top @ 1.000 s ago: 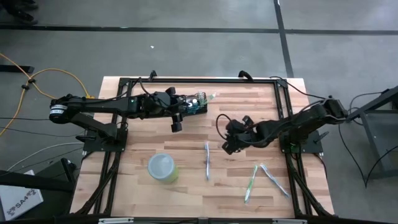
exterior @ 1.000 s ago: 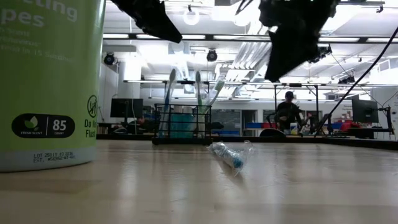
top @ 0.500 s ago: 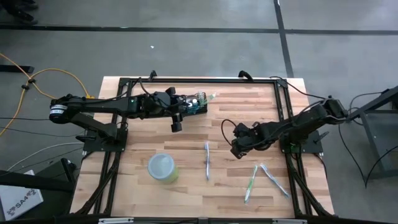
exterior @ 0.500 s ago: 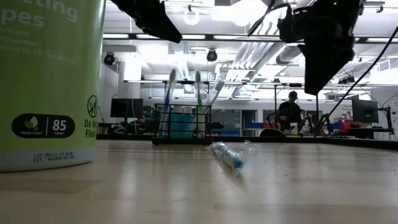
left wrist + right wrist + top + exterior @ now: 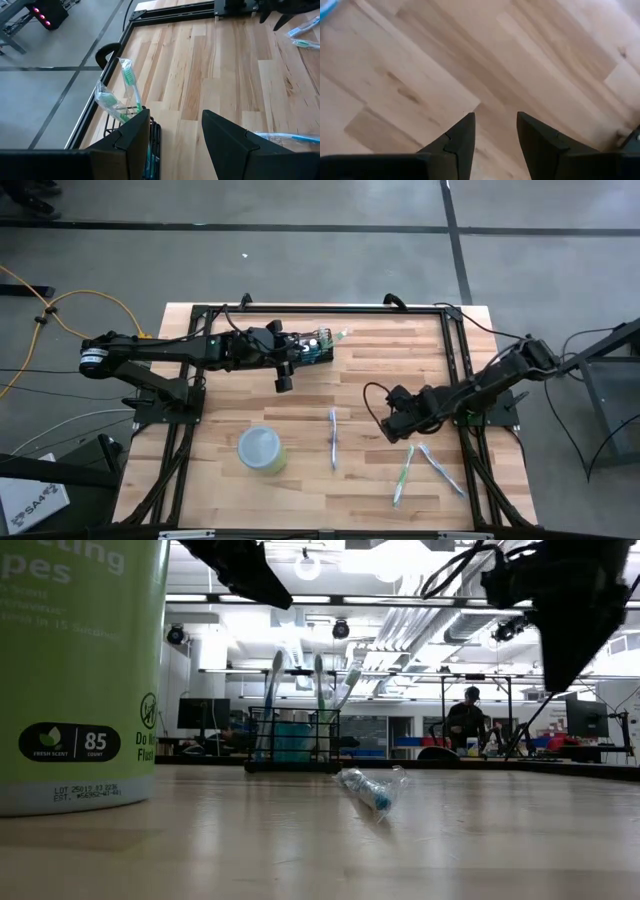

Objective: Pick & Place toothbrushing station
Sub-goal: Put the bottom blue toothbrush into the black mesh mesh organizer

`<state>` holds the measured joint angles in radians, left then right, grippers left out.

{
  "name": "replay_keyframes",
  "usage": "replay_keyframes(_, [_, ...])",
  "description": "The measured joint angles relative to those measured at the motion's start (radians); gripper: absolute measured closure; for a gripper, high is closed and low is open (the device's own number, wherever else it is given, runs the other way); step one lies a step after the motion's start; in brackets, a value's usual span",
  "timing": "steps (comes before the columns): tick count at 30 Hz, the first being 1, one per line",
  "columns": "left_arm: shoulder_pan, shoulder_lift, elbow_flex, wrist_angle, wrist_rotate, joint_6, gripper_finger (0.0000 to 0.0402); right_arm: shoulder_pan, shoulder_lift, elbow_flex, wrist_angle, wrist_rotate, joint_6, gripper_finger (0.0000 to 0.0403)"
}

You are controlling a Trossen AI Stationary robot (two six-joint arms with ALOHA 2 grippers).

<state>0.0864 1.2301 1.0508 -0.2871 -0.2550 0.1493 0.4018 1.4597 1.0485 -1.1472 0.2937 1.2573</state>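
Black mesh holder (image 5: 312, 350), upright, table's far edge

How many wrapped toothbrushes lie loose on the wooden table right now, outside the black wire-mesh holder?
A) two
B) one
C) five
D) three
D: the high view shows one wrapped toothbrush mid-table and a pair by the right end effector, all outside the black wire-mesh holder.

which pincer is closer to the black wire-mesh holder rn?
Left. The left pincer sits right beside the black wire-mesh rectangular holder; the right pincer hangs far across the table, near the loose toothbrushes.

The wooden table (image 5: 300, 480) carries the toothbrushing station (image 5: 312, 348), a green canister of wipes, and loose toothbrushes (image 5: 333, 437).
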Motion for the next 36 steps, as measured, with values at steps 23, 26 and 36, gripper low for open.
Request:
replay_keyframes(23, [0.000, 0.000, 0.000, 0.000, 0.000, 0.000, 0.0228, 0.232, 0.000, 0.000, -0.028, -0.143, 0.373, 0.0266])
replay_keyframes(26, [0.000, 0.000, 0.000, 0.000, 0.000, 0.000, 0.0228, 0.268, 0.000, 0.000, -0.027, -0.174, 0.424, 0.0266])
replay_keyframes(36, [0.000, 0.000, 0.000, 0.000, 0.000, 0.000, 0.0228, 0.360, 0.001, -0.003, -0.021, -0.216, 0.565, 0.0266])
